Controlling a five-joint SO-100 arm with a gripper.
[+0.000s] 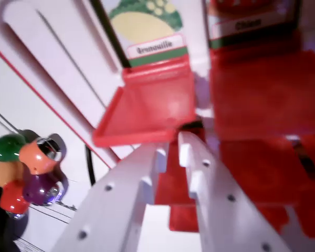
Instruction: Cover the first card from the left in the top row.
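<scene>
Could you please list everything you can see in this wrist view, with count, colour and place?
Frog card: one, green and yellow picture with a white label reading "Grenouille", top centre, its lower edge behind a red tile.
Second card: one, red picture with a white label, partly blurred, top right.
Red tiles: at least two; one at centre, tilted, just below the frog card; one at right below the second card; more red pieces lower down, number unclear.
Board: white with a red edge, upper left.
Round pieces: a cluster of green, orange, purple and red, lower left.
Gripper: one, white, bottom centre, fingertips at the central tile's near edge; grip unclear.
</scene>
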